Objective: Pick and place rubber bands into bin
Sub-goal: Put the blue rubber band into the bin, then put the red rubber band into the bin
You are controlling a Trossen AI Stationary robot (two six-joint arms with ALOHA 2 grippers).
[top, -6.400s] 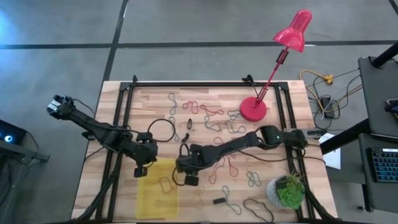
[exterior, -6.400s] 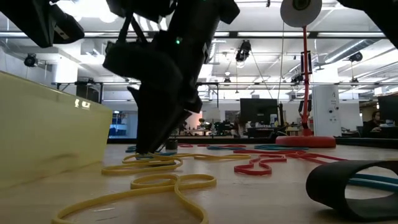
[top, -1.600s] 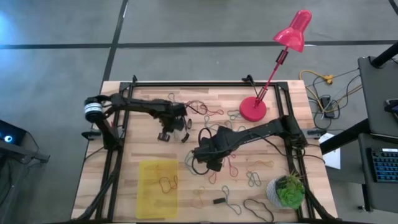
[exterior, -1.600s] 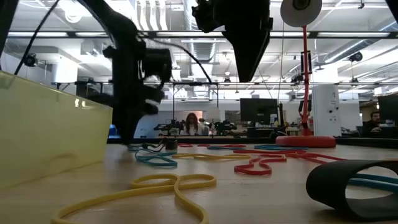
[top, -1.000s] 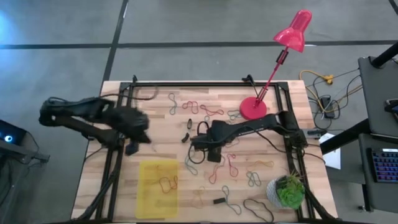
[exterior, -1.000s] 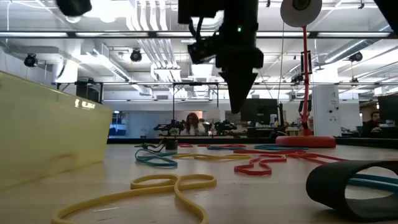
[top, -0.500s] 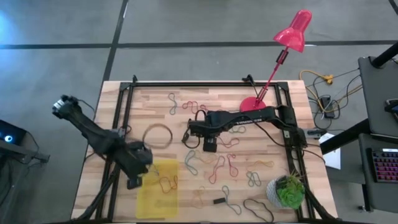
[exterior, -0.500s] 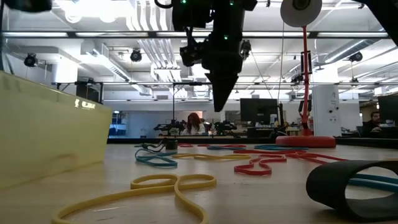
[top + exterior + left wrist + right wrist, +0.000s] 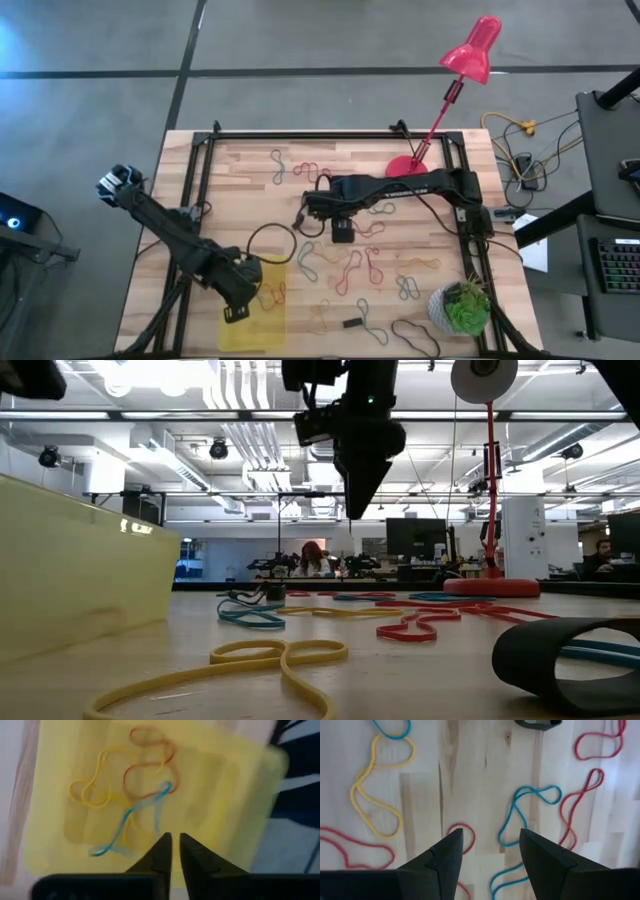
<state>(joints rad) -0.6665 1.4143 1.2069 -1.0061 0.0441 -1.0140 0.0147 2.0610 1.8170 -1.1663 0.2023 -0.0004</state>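
The bin [image 9: 236,330], a shallow yellow tray, sits near the table's near-left corner. In the left wrist view the bin [image 9: 225,795] holds a yellow band [image 9: 92,785], a red-brown band [image 9: 145,770] and a blue band [image 9: 130,822] lying on its floor. My left gripper [image 9: 240,295] [image 9: 174,840] hovers over the bin, its fingers open by a narrow gap, touching nothing. My right gripper [image 9: 306,214] [image 9: 490,842] [image 9: 358,480] hangs partly open above mid-table, over a blue band [image 9: 530,815]. Many more rubber bands [image 9: 350,270] lie loose on the wood.
A red desk lamp [image 9: 408,176] stands at the far right and a potted plant [image 9: 462,308] at the near right. A black cable loop [image 9: 270,245] hangs by my left arm. Small dark blocks [image 9: 352,322] [image 9: 537,724] lie among the bands. The bin's wall [image 9: 80,570] fills the low view's left.
My left gripper has swung from the table's left-middle toward the near edge and now hovers over the bin, the black cable loop trailing with it. My right gripper has moved toward the far edge and a little right, staying above the table.
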